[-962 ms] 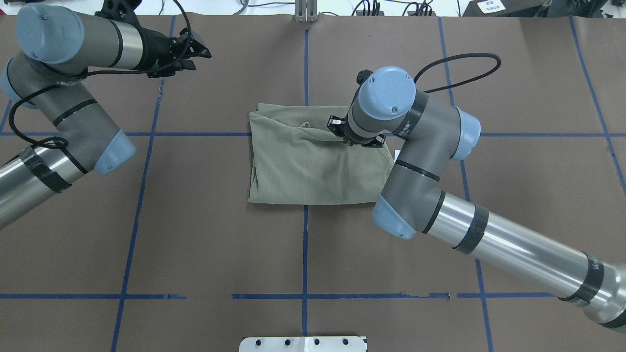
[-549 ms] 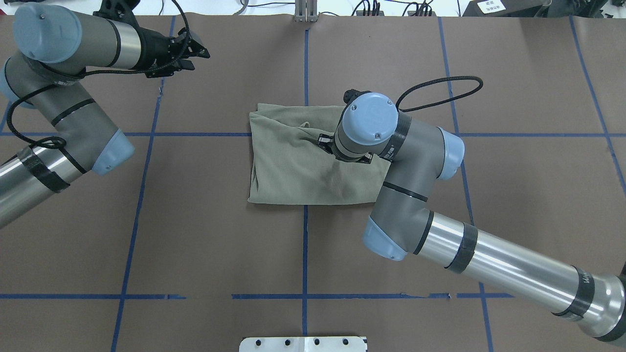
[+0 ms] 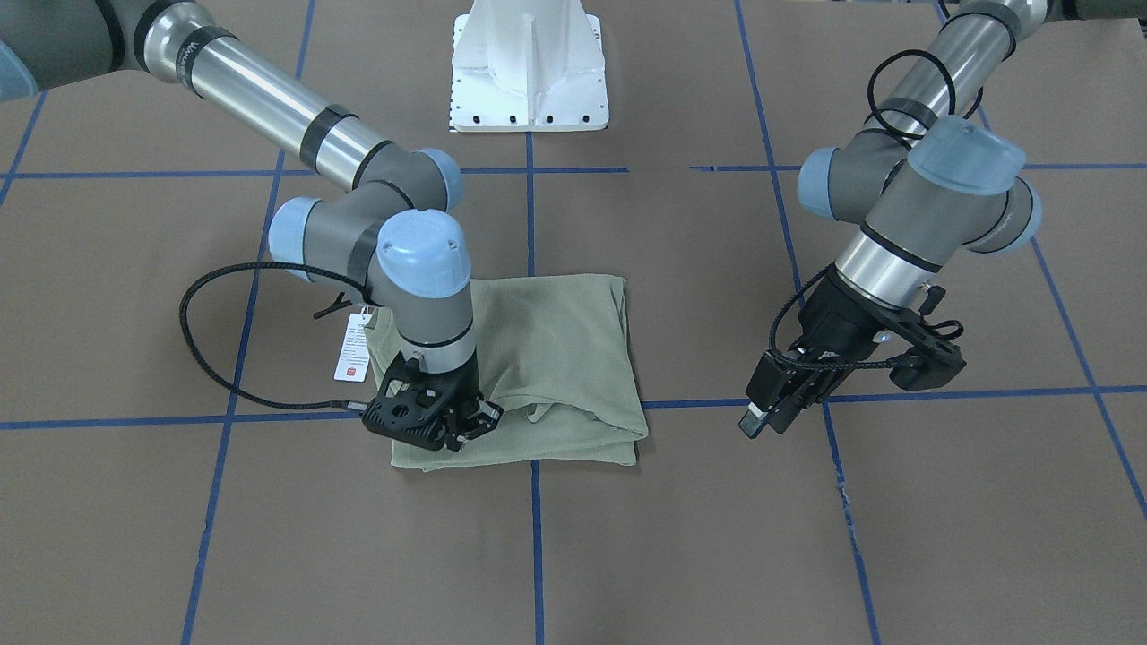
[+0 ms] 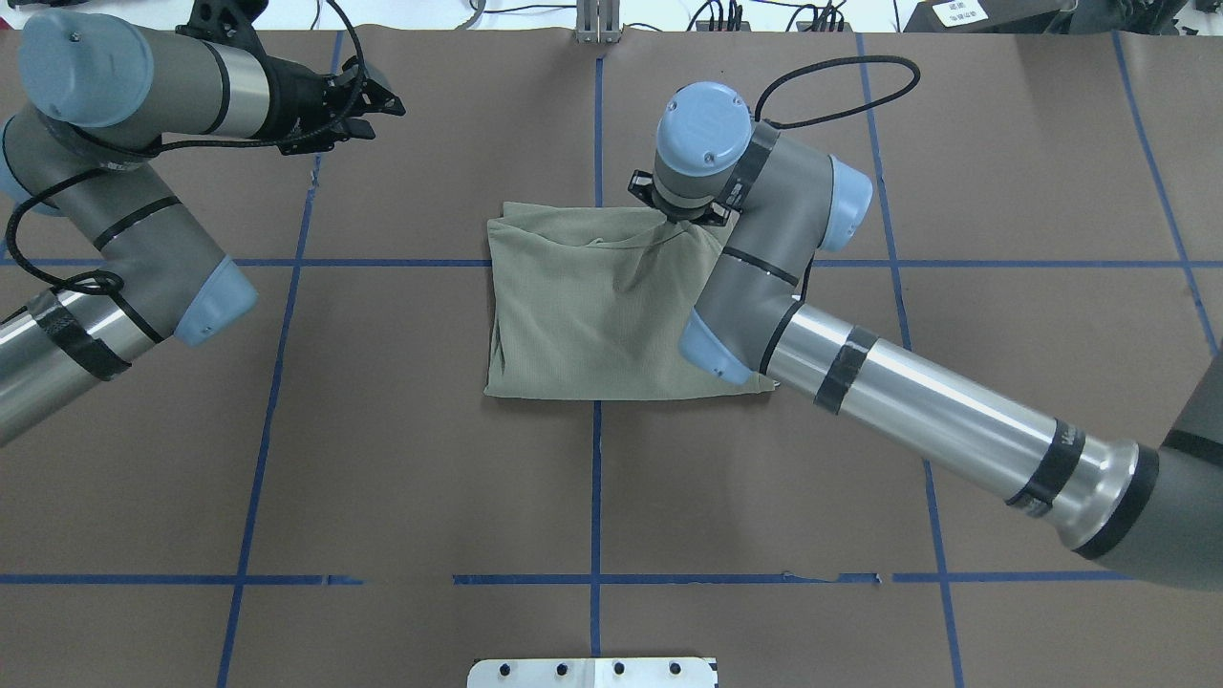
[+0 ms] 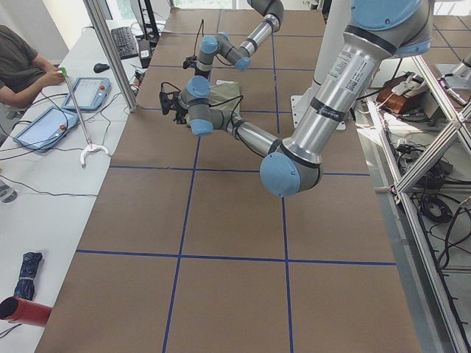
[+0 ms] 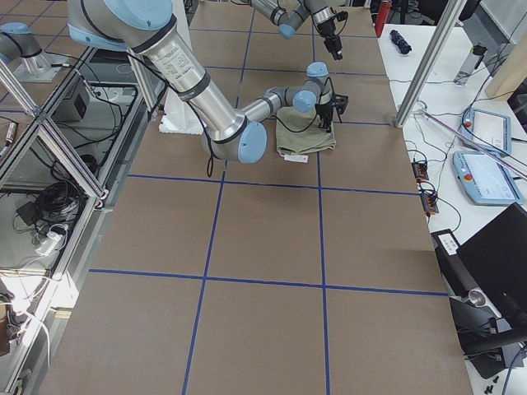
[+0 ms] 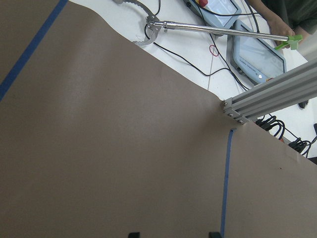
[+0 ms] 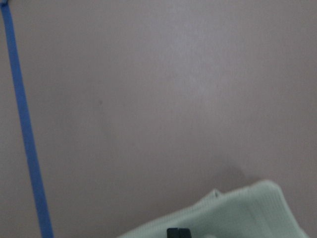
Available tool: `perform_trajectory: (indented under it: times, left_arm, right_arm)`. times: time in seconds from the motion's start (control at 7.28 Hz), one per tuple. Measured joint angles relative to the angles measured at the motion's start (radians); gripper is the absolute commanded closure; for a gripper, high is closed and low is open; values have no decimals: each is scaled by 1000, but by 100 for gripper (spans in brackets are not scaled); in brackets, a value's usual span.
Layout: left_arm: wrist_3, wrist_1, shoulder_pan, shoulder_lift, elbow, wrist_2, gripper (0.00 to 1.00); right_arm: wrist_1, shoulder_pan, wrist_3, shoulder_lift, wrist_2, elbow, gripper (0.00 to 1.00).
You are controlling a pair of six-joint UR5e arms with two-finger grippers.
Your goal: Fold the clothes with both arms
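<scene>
The sage-green shirt lies folded in a rough rectangle at the table's middle; it also shows in the front view. Its white hang tag sticks out on the robot's right side. My right gripper points down at the shirt's far edge, near the far right corner. In the right wrist view its fingertips are together with shirt fabric around them, and creases run towards it. My left gripper hovers open and empty over bare table at the far left.
The white pedestal base stands at the near edge. Blue tape lines grid the brown table. An aluminium post stands at the far edge. Beyond it an operator holds a reach tool by tablets.
My right gripper has moved from the shirt's middle to its far edge, pulling creases of fabric with it. The left arm has hardly moved.
</scene>
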Motion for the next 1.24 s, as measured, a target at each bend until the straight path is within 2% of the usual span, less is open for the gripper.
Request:
perform_trajectory:
  times: [0.14, 0.41, 0.69, 0.82, 0.96, 1.1, 1.24]
  left_arm:
    - [0, 0, 0, 1, 0, 1, 45]
    - [15, 0, -6, 15, -3, -2, 45]
    - [149, 1, -21, 73, -17, -8, 45]
    - [254, 1, -27, 123, -30, -9, 45]
    - [379, 2, -45, 178, -40, -22, 45]
    - [512, 2, -86, 234, -50, -61, 46]
    - [648, 10, -153, 285, -60, -123, 46]
  right_arm:
    - [50, 49, -9, 13, 27, -60, 100]
    - [71, 141, -47, 2, 134, -68, 100]
    - [49, 242, -194, -138, 272, 64, 100]
    - [36, 312, -325, -236, 356, 138, 68]
    - [15, 396, -466, -312, 445, 178, 32]
    - [-31, 472, -604, -357, 515, 198, 0]
    - [-102, 530, -732, -390, 551, 227, 0]
